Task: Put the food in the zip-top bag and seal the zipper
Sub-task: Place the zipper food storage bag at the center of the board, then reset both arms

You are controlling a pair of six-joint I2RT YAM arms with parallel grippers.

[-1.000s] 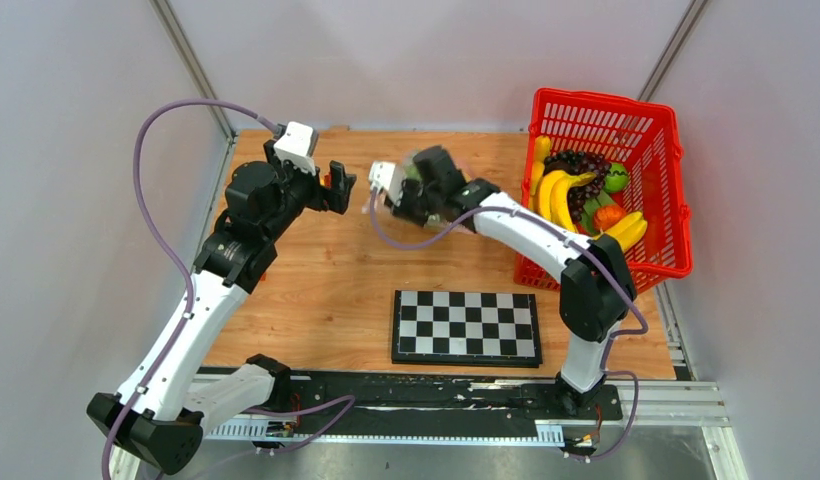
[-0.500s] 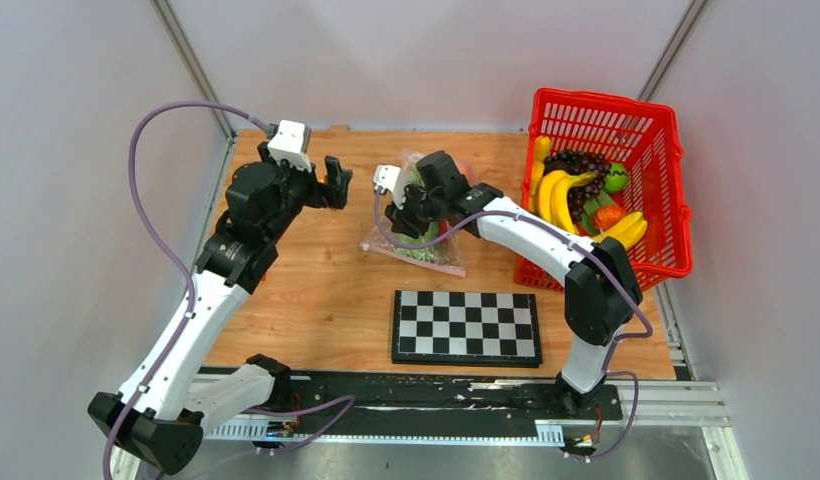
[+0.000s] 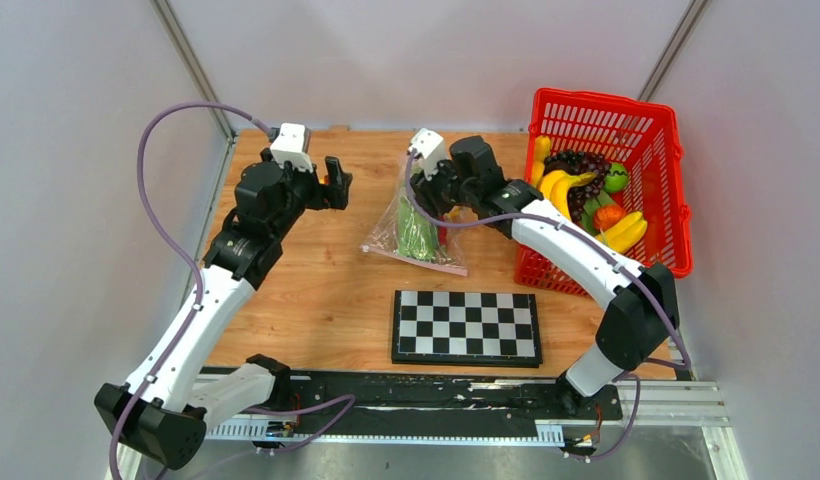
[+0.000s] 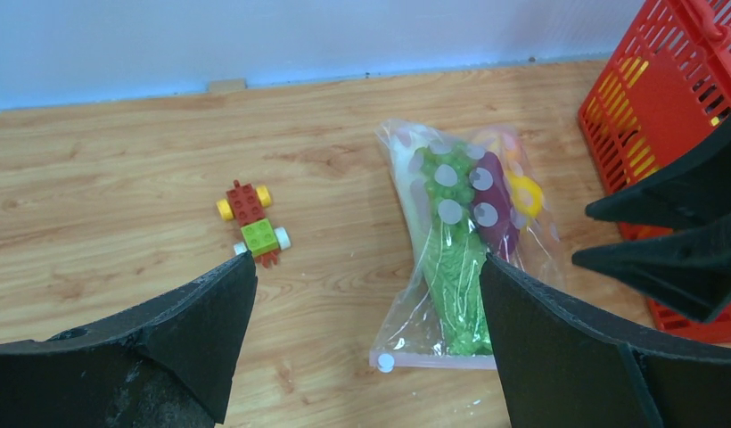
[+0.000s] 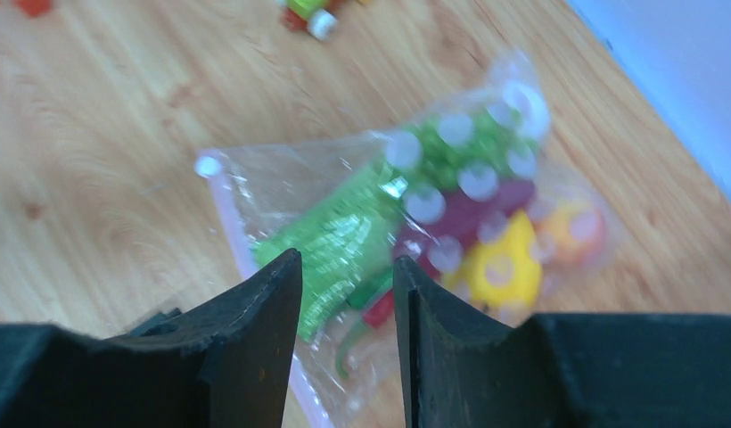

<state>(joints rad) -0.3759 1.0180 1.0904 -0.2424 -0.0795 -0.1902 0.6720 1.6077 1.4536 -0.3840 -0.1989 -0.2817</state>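
Two things differ from half a second ago: the right tool (image 5: 347, 259) has drawn back toward the far side, and more of the zip-top bag (image 3: 411, 232) shows. The bag itself has stayed in place. It lies on the bench (image 3: 316, 290) just beyond the chessboard (image 3: 466, 326), with the zipper (image 4: 438, 361) on its near edge and the food (image 4: 455, 285) inside. Whether the zipper is pressed closed I cannot tell. The right tool's fingers stand a little apart, holding nothing, and its view is blurred. The left tool (image 4: 366, 260) is wide apart. Farther off lies the toy-brick figure (image 4: 252, 223).
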